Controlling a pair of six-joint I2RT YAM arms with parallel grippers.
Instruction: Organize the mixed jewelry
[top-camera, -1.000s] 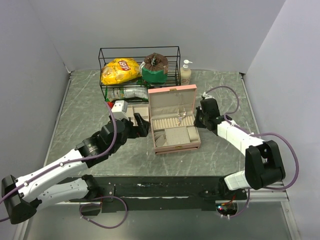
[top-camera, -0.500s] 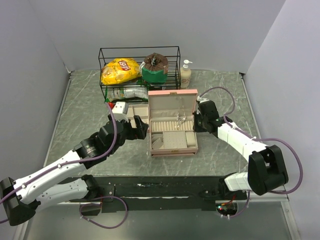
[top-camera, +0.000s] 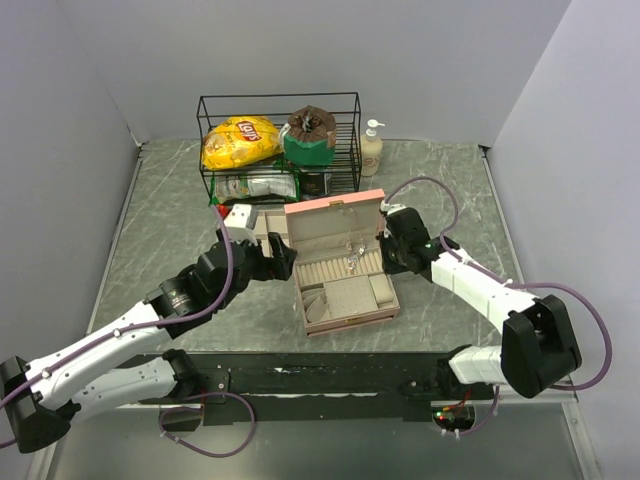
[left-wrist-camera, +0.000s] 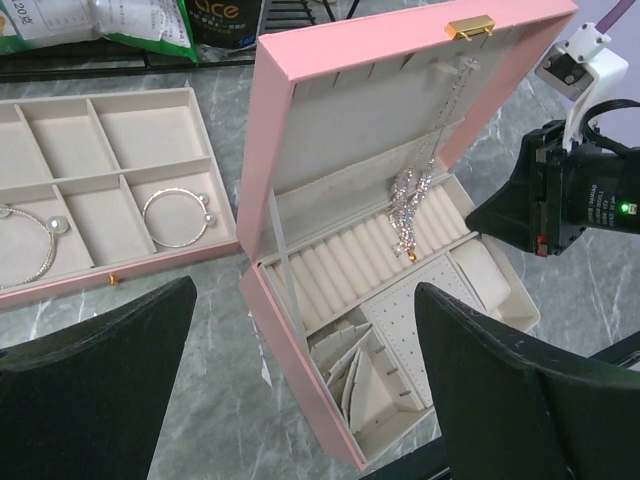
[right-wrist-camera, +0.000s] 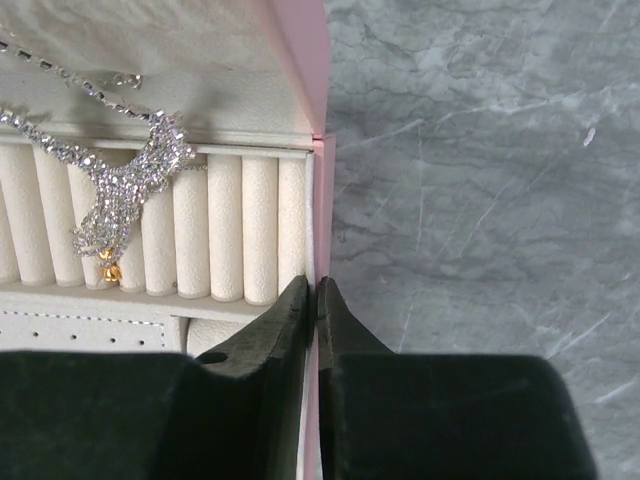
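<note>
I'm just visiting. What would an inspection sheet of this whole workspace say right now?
Surface: grey marbled table.
Job's things: silver necklace draped in open pink box; pearl-tipped bangle in beige tray.
Clutter: wire basket holding chips bag; pump bottle beside it.
Hands: left hand open, holding nothing; right hand pinching the box's side wall.
Cables: purple cable arching near the right hand.
Surroundings: plain grey walls.

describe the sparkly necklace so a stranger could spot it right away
Find the open pink jewelry box at the middle of the table. A silver rhinestone necklace hangs from its lid and bunches over the cream ring rolls. Unlike the plain pearl-tipped bangles in the beige tray beside the box, it glitters all along.
</note>
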